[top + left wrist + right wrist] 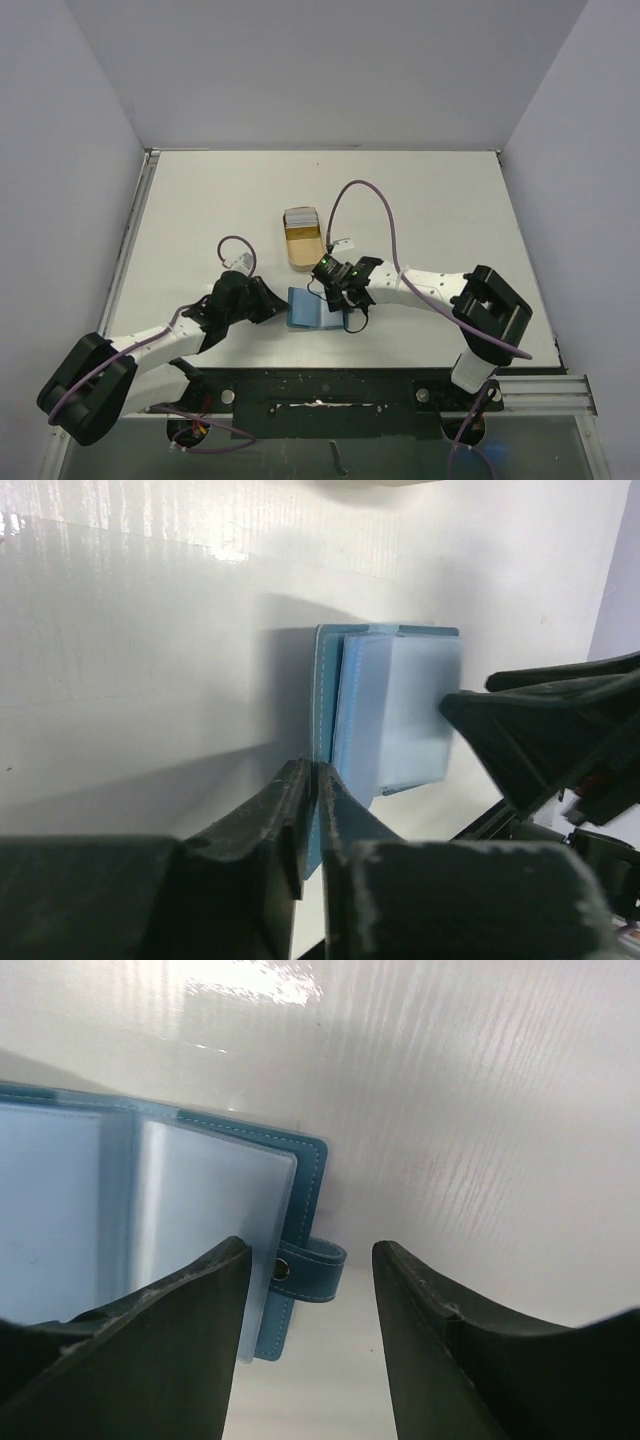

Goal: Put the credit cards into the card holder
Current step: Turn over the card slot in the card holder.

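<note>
While left pincer [311, 780] clamps card holder [400, 715], right pincer [310, 1250] wide over snap tab [316, 1268], credit cards [300, 217] visible only overhead

Top view overhead; both wrist views close, sharing card holder [395, 710].

Tan oblong tray [303, 252]: lies near counter centre, long axis running from far edge to near edge. Counter [200, 200]: white, glossy, streaked with glare. Metal rail [127, 240] runs along its left edge. Pale walls [330, 70] enclose left, far and right sides.
</note>
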Controlling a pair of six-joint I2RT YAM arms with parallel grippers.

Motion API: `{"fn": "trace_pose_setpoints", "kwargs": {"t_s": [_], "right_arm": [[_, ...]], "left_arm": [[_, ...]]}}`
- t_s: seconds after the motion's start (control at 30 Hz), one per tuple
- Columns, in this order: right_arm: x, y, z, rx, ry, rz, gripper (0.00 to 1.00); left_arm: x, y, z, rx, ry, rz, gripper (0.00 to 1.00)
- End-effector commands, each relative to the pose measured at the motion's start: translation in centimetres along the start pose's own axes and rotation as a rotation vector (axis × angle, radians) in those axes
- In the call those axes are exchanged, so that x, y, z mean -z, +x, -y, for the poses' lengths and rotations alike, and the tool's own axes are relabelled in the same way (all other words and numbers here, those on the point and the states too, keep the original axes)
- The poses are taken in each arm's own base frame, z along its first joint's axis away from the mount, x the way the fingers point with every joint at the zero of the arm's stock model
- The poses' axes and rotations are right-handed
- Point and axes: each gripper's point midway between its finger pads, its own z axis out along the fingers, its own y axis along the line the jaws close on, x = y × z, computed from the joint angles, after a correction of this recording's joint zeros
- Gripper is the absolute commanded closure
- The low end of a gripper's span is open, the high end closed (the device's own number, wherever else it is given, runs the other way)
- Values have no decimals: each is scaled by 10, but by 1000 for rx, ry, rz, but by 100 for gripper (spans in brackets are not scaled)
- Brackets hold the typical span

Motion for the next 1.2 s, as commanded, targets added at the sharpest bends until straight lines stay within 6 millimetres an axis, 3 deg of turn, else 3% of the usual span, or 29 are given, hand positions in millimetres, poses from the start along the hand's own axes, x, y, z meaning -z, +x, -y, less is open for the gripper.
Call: {"fn": "trace_pose_setpoints", "kwargs": {"t_s": [0.0,0.23,0.37,0.5,0.63,0.7,0.9,1.17], "right_arm": [[47,-43,-19,-54,-120,131,47],[61,-55,-53,-162,-352,213,51],[72,-63,-71,-220,-477,260,54],[65,-62,-73,-219,-460,244,55],[58,-56,-62,-217,-399,231,55],[55,-52,-57,-219,-379,236,55],[37,-35,-45,-199,-297,189,55],[26,-25,-32,-194,-249,189,57]], "left_arm": [[3,-11,6,50,31,61,86],[16,-32,12,-16,-16,136,66],[28,-57,18,-127,-88,194,63],[35,-79,34,-194,-101,232,65],[23,-66,49,-198,7,143,69],[12,-54,46,-175,33,87,69],[0,-37,50,-145,106,16,61],[-6,-27,56,-80,194,-14,57]]}}
